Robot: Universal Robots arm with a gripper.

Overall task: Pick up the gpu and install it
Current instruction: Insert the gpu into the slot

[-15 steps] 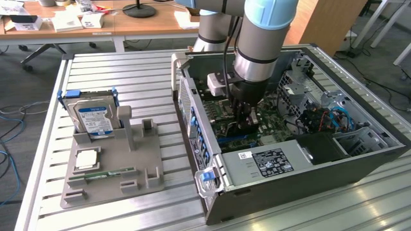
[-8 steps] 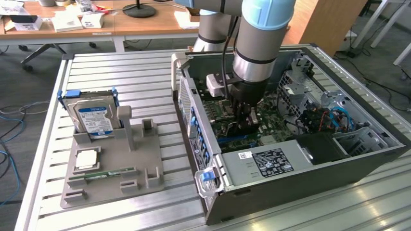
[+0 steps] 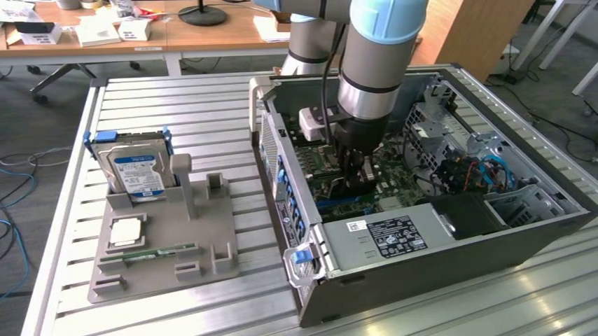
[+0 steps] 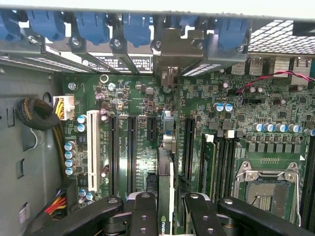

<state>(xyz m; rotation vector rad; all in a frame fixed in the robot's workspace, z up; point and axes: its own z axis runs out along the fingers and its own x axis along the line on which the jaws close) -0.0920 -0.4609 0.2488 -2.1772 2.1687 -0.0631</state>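
**A:** Where is the graphics card (image 4: 166, 167) at this moment?

**B:** Inside the open computer case (image 3: 421, 276), which lies on its side on a slatted metal table (image 3: 187, 105). The robot arm reaches straight down into the case. In the wrist view the card appears edge-on. It is a thin green strip running over the main board (image 4: 138, 93) toward a row of blue clips (image 4: 93, 24) at the case's back wall.

**A:** Is the gripper (image 4: 167, 199) holding it?

**B:** Yes, as far as I can judge. Its two black fingers (image 4: 143, 214) sit one on each side of the card, closed narrowly against its faces. The card stands upright between them.

**A:** Is the card in its slot?

**B:** I cannot tell, because the card hides its own lower edge. Long black slots (image 4: 132, 152) run parallel to it on either side.

**A:** What would make this step go well?

**B:** In my judgement, the card should stay upright and parallel to those slots. That way its contact edge meets the slot along the whole length at once. The metal end needs to settle into the gap at the back wall rather than catch on the frame. Pressure ought to go straight down and evenly, since a tilt could jam one corner or flex the board. The black cable bundle (image 4: 37, 115) lies well apart, so it looks unlikely to snag.
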